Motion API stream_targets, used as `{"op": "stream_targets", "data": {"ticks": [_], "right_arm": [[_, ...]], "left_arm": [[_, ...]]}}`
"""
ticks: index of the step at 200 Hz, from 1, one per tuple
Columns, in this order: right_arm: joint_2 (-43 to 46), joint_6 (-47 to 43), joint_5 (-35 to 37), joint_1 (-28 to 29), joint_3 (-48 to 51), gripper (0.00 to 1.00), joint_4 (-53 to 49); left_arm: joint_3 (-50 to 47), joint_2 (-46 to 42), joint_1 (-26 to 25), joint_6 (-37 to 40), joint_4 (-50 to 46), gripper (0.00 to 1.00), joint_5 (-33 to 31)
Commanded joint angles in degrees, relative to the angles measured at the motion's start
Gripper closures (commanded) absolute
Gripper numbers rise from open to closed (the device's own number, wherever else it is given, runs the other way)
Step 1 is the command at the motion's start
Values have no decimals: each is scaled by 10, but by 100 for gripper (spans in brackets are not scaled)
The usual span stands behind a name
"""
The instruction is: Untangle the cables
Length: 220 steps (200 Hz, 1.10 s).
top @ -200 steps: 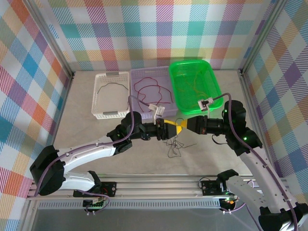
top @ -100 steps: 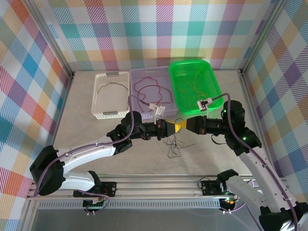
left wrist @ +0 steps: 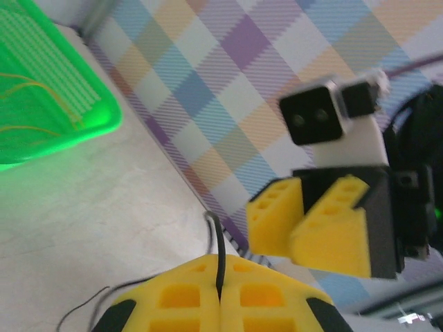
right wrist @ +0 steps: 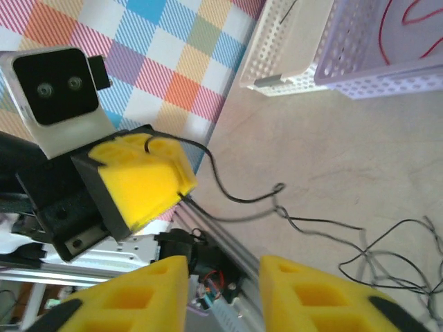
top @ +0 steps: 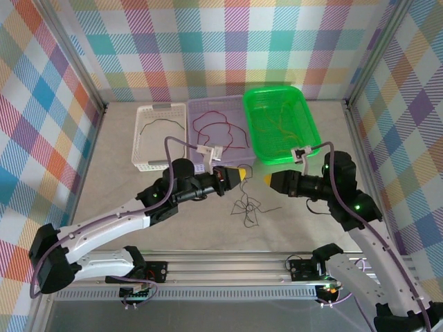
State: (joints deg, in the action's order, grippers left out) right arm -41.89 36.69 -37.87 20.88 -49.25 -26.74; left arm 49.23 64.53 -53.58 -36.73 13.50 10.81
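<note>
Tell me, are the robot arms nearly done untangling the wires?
Partly. Done: a black cable lies in the white basket, red cables in the lilac basket, yellow-orange cables in the green basket. In hand: the left fingers are shut on one black strand; the right fingers are open. Left: a black tangle on the table.

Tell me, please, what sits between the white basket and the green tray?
In the top view, a pale purple basket stands between the white basket and the green tray, with red cables lying inside it.

L gripper [top: 242,170] closed, R gripper [top: 266,180] ajar
</note>
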Motion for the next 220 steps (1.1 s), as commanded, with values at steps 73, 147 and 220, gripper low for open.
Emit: {"op": "stream_targets", "data": {"ticks": [73,147,220], "right_arm": [[52,0,39,42,263,49,247],[-11,-74,187,114,353,48,389],[-184,-119,242,152,325,48,513]], "left_arm": [[35,-51,-4,-61,-66,100,-110],[39,-63,-4,-87,-62,100,-105],[38,-76,-4,-107,-54,100,-98]]}}
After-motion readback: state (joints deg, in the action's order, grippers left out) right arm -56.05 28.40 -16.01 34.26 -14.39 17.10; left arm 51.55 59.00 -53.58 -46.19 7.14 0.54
